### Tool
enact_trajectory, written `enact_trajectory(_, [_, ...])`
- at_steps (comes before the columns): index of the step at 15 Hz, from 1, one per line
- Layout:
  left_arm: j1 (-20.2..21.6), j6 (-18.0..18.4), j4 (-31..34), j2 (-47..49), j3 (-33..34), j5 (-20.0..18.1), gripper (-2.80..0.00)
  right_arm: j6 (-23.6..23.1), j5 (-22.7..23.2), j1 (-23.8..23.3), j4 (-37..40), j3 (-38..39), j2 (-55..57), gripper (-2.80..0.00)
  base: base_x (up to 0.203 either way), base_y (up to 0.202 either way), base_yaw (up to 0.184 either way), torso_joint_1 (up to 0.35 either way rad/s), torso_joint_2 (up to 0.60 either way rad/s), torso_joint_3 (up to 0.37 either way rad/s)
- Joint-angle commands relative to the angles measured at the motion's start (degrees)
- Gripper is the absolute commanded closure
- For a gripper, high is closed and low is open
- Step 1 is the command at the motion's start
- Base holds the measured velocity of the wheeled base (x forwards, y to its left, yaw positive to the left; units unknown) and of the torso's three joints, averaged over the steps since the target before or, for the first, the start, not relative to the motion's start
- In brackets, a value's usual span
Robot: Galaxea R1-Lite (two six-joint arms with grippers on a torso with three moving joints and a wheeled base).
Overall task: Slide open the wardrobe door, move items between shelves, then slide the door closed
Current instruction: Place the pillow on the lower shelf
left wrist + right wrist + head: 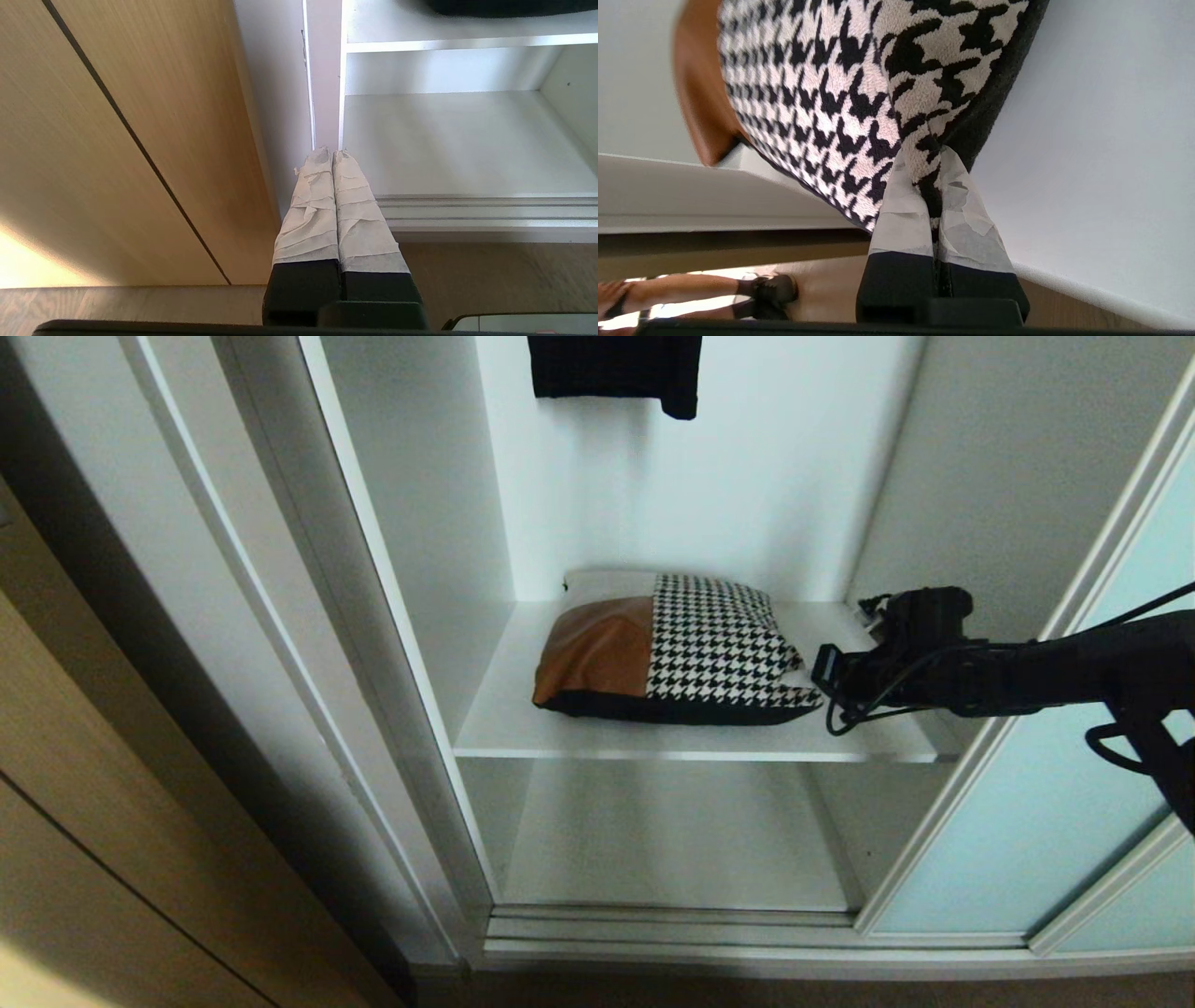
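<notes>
Door: the sliding wardrobe door, frosted pale aqua glass, stands pushed over to the right, and the wardrobe is open in the middle.
Cushion: there it lies, flat on the upper shelf, tan-brown part to the left, houndstooth part to the right, black edge along the near side.
Right end effector: reaching in from the right at shelf height, and it is pinched tight on the cushion's right-hand corner; the right wrist view shows the taped fingers squeezing a fold of houndstooth fabric between them.
Left end effector: parked low by the wardrobe's left frame, out of the head view, its taped fingers pressed together on nothing.
Lower shelf: bare white board under the cushion's shelf.
Garment: a small black piece hangs at the top, against the far wall.
Wooden door: light wood on the far left.
</notes>
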Motion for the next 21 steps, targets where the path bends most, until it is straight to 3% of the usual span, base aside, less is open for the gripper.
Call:
enact_trajectory(1, [0.0, 0.0, 0.0, 0.1, 0.0, 0.0, 0.00, 0.1, 0.7, -1.1, 0.2, 4.8, -7.4, 0.00, 0.000, 0.000, 0.000, 0.000, 0.00, 0.000])
enact_trajectory(9, [0.0, 0.1, 0.0, 0.1, 0.0, 0.0, 0.00, -0.3, 1.1, -3.1, 3.7, 19.4, -21.8, 0.00, 0.000, 0.000, 0.000, 0.000, 0.00, 0.000])
enact_trajectory(10, [0.0, 1.1, 0.3, 0.1, 0.0, -0.1, 0.00, -0.3, 1.1, -3.1, 4.2, 19.7, -22.1, 0.00, 0.000, 0.000, 0.000, 0.000, 0.00, 0.000])
enact_trajectory(13, [0.0, -1.3, 0.0, 0.1, 0.0, 0.5, 0.00, -0.3, 1.1, -3.2, 4.1, 22.1, -23.8, 0.00, 0.000, 0.000, 0.000, 0.000, 0.00, 0.000])
enact_trajectory(21, [0.0, -1.5, 0.1, 0.1, 0.0, 1.2, 0.00, -0.5, 1.2, -6.1, 4.1, 28.0, -27.1, 0.00, 0.000, 0.000, 0.000, 0.000, 0.00, 0.000])
